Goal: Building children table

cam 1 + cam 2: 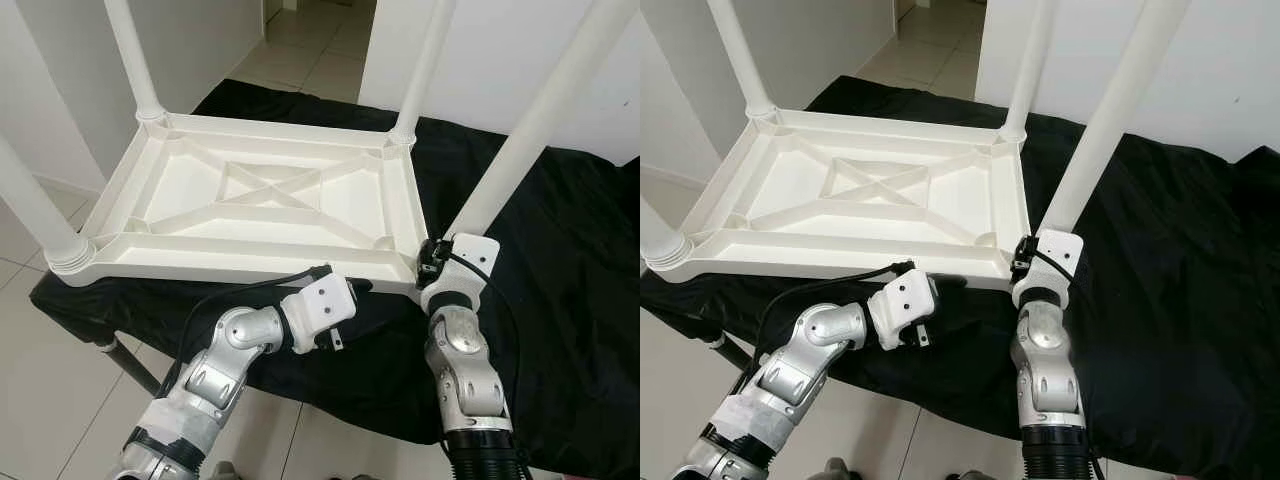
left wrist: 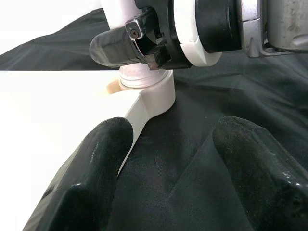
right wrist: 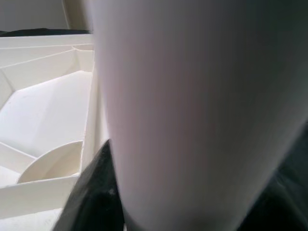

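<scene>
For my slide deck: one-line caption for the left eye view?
Right gripper clasps a white plastic leg of the upturned white table on black cloth.

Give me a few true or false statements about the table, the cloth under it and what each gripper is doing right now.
1. The table top lies upside down, legs up. True.
2. It rests on a red cloth. False: the cloth is black.
3. The right gripper is at the near right leg. True.
4. The left gripper is shut on a leg. False: it is open, at the top's near edge.
5. Three legs are fitted. False: four.
</scene>
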Motion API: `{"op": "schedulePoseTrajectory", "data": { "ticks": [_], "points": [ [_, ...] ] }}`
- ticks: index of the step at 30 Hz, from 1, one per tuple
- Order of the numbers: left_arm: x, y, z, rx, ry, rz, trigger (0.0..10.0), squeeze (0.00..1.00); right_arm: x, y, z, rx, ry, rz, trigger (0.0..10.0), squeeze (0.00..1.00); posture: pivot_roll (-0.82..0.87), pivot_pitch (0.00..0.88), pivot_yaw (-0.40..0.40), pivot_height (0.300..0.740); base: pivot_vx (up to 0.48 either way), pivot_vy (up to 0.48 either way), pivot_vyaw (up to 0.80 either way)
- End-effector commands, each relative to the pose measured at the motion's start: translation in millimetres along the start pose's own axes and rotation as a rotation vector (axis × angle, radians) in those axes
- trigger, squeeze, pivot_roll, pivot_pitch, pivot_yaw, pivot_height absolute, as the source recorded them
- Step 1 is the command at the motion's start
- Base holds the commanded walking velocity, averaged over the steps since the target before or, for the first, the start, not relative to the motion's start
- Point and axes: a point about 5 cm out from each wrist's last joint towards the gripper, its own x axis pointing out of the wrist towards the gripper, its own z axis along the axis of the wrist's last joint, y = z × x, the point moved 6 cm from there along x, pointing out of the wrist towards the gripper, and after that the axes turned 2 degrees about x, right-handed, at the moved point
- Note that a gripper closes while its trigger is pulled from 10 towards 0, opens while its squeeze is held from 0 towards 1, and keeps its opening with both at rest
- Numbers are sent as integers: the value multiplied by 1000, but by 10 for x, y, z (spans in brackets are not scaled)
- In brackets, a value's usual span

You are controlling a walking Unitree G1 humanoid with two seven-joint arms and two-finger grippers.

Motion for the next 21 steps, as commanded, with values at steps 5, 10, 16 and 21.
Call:
{"op": "schedulePoseTrajectory", "data": {
  "ticks": [5, 10, 16, 21],
  "points": [
    [6, 53, -8, 1, 2, 48, 10000, 0, -95, 38, -40, 64, 9, 3, 10000, 1000, 2, 99, -63, 740, 0, 0, 0],
    [9, 43, -4, 0, 1, 47, 10000, 0, -108, 96, -18, 78, -8, 108, 10000, 1000, 0, 99, -63, 740, 0, 0, 0],
    [10, 24, -3, -4, 0, 44, 10000, 0, -129, 146, 12, 64, -39, 314, 10000, 0, -1, 103, -60, 740, 0, 0, 0],
    [13, 11, -6, -6, -1, 40, 10000, 0, -131, 166, 97, 25, -66, 522, 10000, 0, -3, 103, -58, 740, 0, 0, 0]
  ]
}}
